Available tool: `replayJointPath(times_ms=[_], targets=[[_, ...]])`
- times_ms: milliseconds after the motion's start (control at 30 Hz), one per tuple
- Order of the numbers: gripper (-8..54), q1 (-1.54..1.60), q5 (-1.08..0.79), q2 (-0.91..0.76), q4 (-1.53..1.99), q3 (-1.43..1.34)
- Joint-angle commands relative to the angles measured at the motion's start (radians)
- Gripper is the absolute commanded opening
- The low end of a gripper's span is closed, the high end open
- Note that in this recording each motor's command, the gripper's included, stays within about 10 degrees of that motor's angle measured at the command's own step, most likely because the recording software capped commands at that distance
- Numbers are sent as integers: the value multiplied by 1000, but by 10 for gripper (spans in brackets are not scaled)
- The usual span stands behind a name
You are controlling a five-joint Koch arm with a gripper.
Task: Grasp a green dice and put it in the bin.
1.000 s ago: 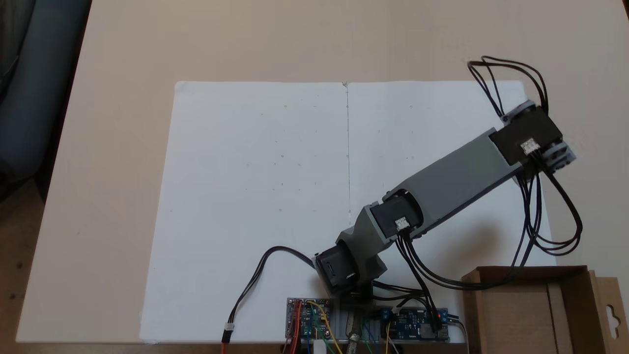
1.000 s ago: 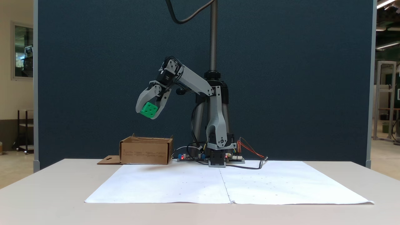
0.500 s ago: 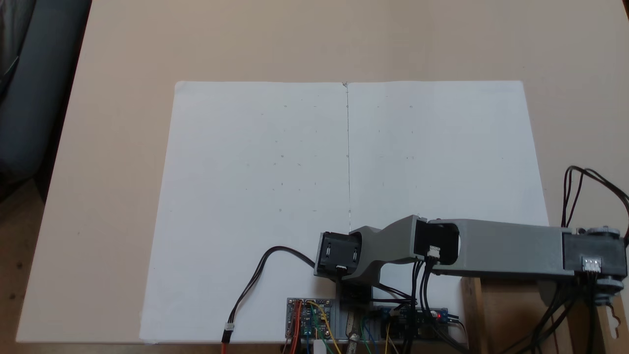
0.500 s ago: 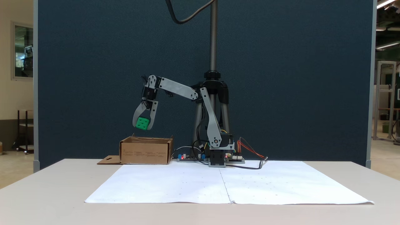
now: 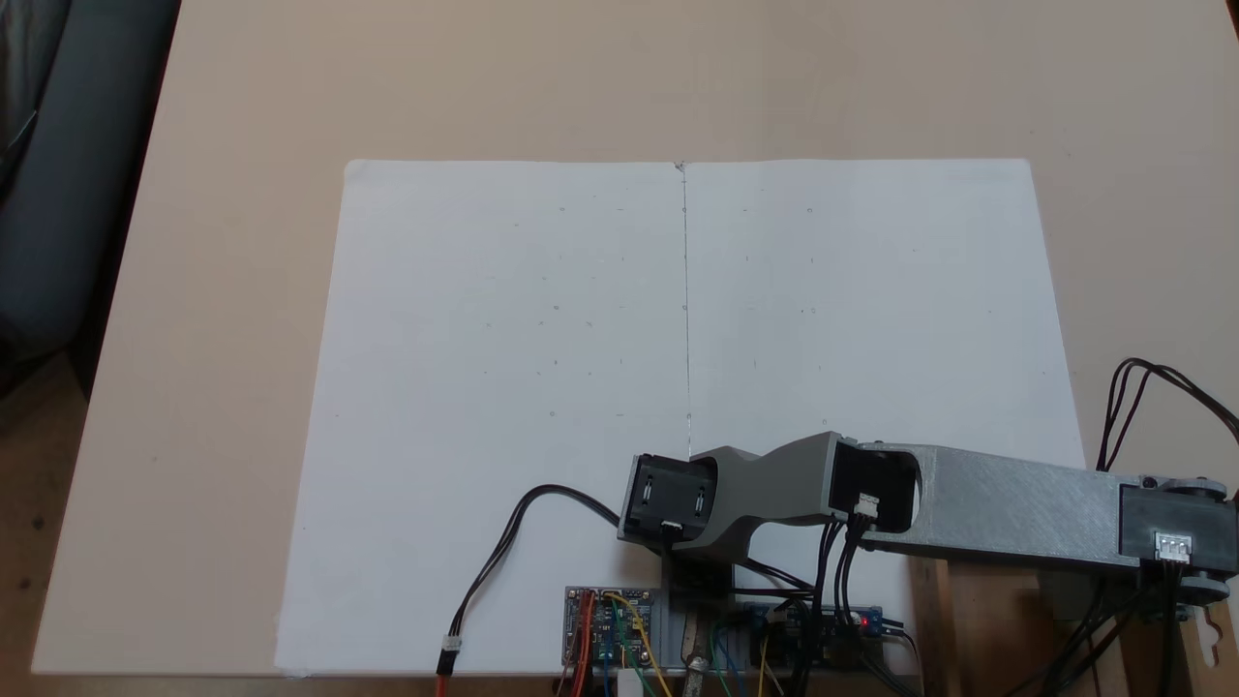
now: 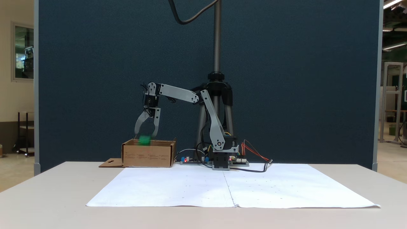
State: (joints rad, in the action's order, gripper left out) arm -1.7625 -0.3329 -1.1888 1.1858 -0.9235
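In a fixed view the green dice (image 6: 145, 140) is a blurred green patch level with the top rim of the bin (image 6: 148, 156), just under the fingertips and out of their hold. My gripper (image 6: 145, 134) hangs at a slant over the bin, open, its two grey fingers (image 6: 138, 125) spread apart. From above, in the other fixed view, my grey forearm (image 5: 1007, 508) stretches right across the brown cardboard bin (image 5: 978, 629) and covers the gripper and the dice.
White paper sheets (image 5: 600, 319) cover the table's middle. Circuit boards and loose wires (image 5: 619, 624) lie by the arm's base (image 6: 221, 162). The bin's flap (image 6: 109, 163) rests flat on the table beside it. A tripod pole (image 6: 217, 38) rises behind the arm.
The arm swung over the bin and lowered. The gripper, shut on the dice earlier, has opened, and the dice has dropped to the bin's rim.
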Motion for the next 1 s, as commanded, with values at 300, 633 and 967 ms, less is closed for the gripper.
replayJointPath(times_ms=[300, 633, 967], targets=[[435, 104, 94, -101, 48, -12], [424, 719, 382, -351, 54, -12], [441, 1414, 400, -371, -137, -153]])
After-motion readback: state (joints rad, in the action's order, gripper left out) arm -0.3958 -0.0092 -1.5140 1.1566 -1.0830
